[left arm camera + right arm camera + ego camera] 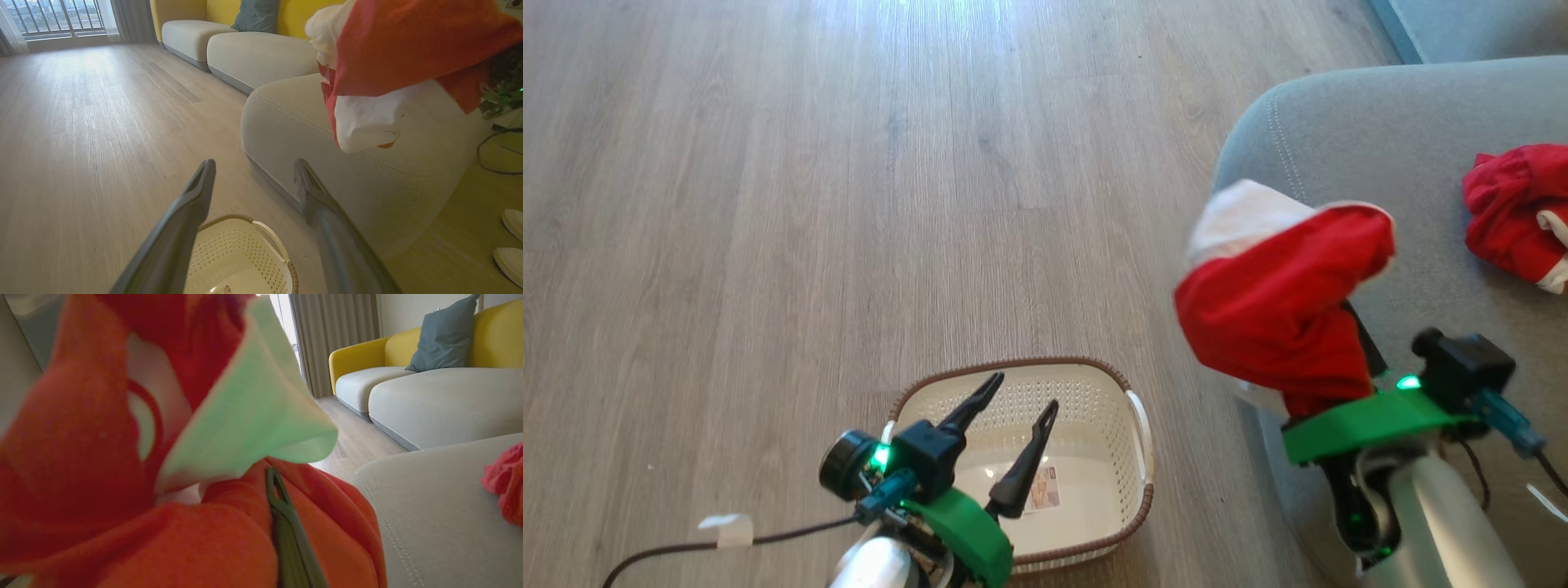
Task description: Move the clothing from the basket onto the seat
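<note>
Spread wide and holding nothing, my left gripper (1024,390) hangs its two dark fingers over the basket (1086,400) — one cream basket on the wood floor (768,204), a paper label (1044,488) on its bottom. Moving right, my right gripper (278,498) is clamped tight on one red garment (1274,318), white lining showing, raised at the rounded corner of the grey seat (1380,131). A second red garment (1507,208) lies farther right on the seat, two garments in all. My left wrist camera adds the room — a railed window (49,16), a yellow sofa back (302,12), a blue-grey pillow (257,14), two white shoes (508,261). My right wrist camera adds a curtain (335,335).
</note>
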### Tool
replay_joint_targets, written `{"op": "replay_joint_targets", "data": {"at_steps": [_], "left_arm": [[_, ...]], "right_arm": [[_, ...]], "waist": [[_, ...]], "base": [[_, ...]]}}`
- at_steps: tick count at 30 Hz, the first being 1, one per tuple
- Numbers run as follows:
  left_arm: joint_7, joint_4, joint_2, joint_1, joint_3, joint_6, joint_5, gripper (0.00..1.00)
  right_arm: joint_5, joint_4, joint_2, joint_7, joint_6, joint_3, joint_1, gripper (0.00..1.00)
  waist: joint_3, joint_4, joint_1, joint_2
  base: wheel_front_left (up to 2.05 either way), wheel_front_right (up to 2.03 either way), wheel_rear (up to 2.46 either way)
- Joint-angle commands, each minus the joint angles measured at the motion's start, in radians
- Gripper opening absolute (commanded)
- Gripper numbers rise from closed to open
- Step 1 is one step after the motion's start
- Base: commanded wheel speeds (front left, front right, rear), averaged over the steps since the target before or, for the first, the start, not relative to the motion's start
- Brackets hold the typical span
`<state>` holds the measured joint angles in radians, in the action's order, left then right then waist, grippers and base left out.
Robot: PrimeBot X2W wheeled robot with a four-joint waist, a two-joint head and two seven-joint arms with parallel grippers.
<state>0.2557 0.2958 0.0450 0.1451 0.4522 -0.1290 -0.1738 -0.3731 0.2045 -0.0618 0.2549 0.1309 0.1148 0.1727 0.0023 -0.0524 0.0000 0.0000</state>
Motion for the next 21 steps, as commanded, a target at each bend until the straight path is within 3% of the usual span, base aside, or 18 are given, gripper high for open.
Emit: {"op": "replay_joint_targets", "data": {"at_steps": [1, 8, 21], "left_arm": [[0.006, -0.026, 0.005, 0.024, -0.038, 0.000, -0.001, 1.00], [0.006, -0.001, 0.005, 0.010, -0.043, -0.001, -0.007, 1.00], [0.006, 0.051, 0.005, -0.003, -0.021, -0.001, -0.024, 1.00]], "right_arm": [[0.011, -0.033, 0.012, 0.007, 0.000, 0.005, 0.012, 0.00], [-0.019, -0.015, 0.012, 0.007, 0.000, -0.061, -0.045, 0.00], [-0.067, 0.042, 0.012, 0.007, 0.000, -0.080, -0.084, 0.00]], "waist": [[0.001, -0.001, 0.0000, 0.0000], [0.002, -0.006, 0.0000, 0.0000], [-0.004, -0.008, 0.0000, 0.0000]], "base": [[0.00, 0.00, 0.00], [0.00, 0.00, 0.00], [0.00, 0.00, 0.00]]}}
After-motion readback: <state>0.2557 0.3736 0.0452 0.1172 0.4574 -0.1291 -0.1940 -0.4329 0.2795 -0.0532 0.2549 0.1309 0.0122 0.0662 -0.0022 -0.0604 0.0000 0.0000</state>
